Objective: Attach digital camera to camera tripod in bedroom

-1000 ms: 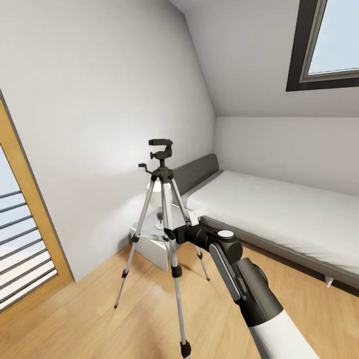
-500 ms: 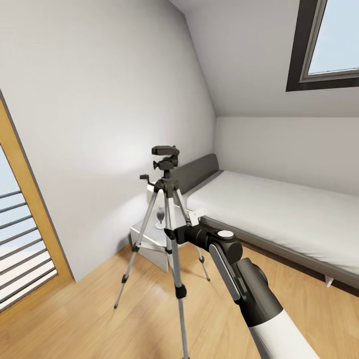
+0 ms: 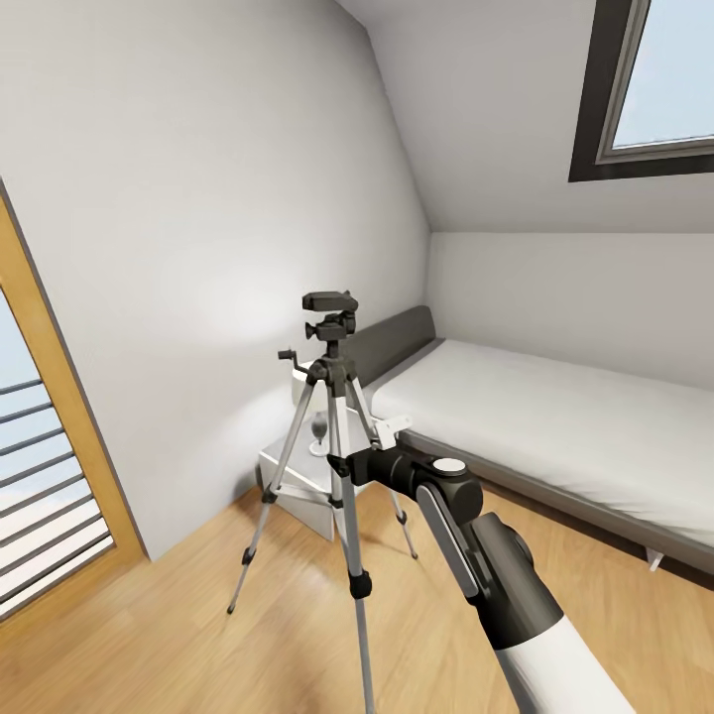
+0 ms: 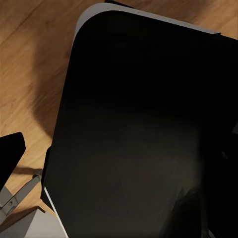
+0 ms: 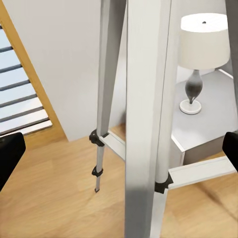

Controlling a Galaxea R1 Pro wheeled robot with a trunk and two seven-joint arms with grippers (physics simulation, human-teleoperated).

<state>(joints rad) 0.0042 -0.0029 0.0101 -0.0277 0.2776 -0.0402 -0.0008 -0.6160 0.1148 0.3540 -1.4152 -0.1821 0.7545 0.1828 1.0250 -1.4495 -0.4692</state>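
The camera tripod stands on the wood floor of the bedroom, near the corner, with silver legs and a black head with a pan handle. My right gripper reaches to its front leg at mid height. In the right wrist view that leg runs between the two wide-apart black fingertips of my right gripper, which is open. My left gripper hangs over the robot's black base, one fingertip far out at the side, open and empty. The digital camera is out of view.
A low grey bed runs along the right wall. Behind the tripod, a white nightstand holds a lamp. A wood-framed tall window is at the left, a skylight above. Wood floor lies in front.
The tripod has shifted: its head turned and moved slightly right and down, and its front leg swung nearer to me. It has been still for the last half second. My right arm held its place.
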